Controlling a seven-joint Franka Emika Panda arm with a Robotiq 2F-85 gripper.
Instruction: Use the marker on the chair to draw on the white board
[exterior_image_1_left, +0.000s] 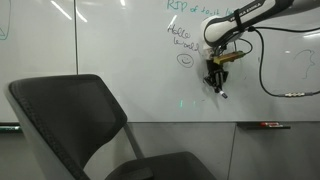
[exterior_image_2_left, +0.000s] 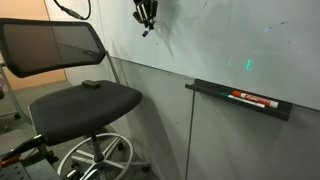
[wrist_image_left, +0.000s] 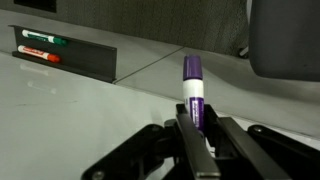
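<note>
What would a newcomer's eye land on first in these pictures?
Probably the gripper, shut on a purple marker and held close to the white board, just beside the dark handwriting. Next comes the big dark chair standing in front of the board, then the wall tray holding spare markers.

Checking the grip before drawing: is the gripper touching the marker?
Touching. The wrist view shows the gripper shut on the marker, with a finger pressed against each side.
</note>
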